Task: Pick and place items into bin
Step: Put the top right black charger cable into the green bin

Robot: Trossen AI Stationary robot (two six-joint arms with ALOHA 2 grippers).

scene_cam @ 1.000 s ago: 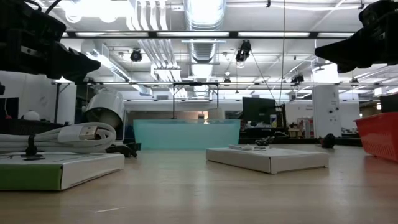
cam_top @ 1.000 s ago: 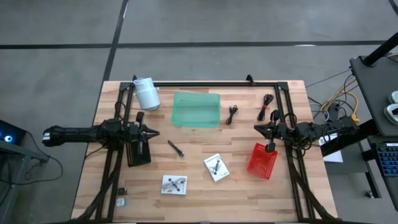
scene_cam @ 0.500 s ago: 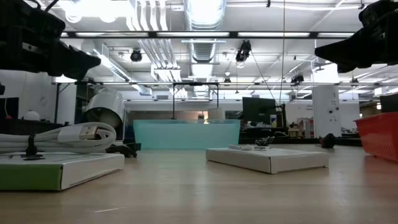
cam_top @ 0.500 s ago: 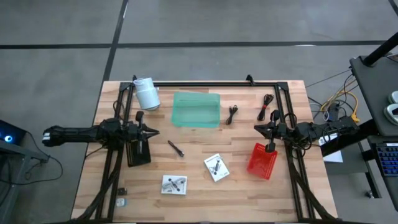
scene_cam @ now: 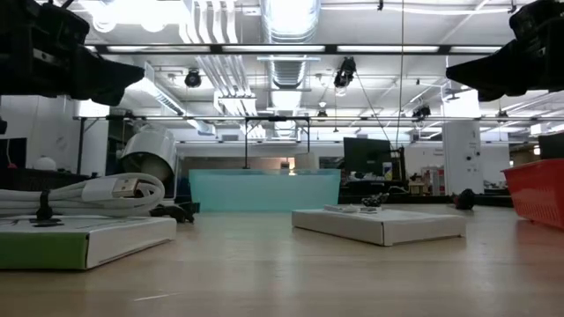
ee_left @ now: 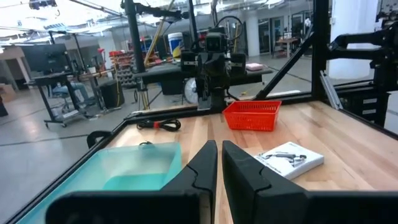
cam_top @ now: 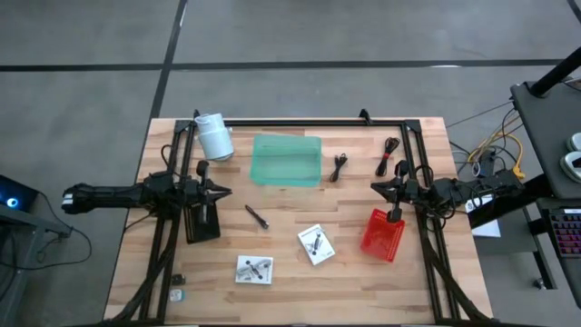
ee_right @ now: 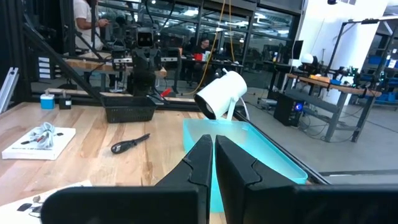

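Observation:
A green see-through bin (cam_top: 286, 159) stands at the table's far middle. To its right lie two coiled black cable bundles (cam_top: 340, 166) (cam_top: 390, 156). A thin dark pen-like tool (cam_top: 257, 216) lies near the centre. Two white packets (cam_top: 316, 243) (cam_top: 254, 270) lie flat toward the near edge. My left gripper (cam_top: 227, 193) hovers level at the table's left, shut and empty, pointing right; the left wrist view shows its fingers closed (ee_left: 219, 155). My right gripper (cam_top: 374, 188) hovers level at the right, shut and empty (ee_right: 213, 149), pointing left.
A white cylindrical lamp (cam_top: 215, 136) stands at the far left beside the bin. A red basket (cam_top: 383, 234) sits under my right arm and a black basket (cam_top: 201, 222) under my left. A black frame (cam_top: 300, 122) runs along the far edge.
My left gripper has tipped its fingertips slightly upward while staying in place. Nothing on the table has moved.

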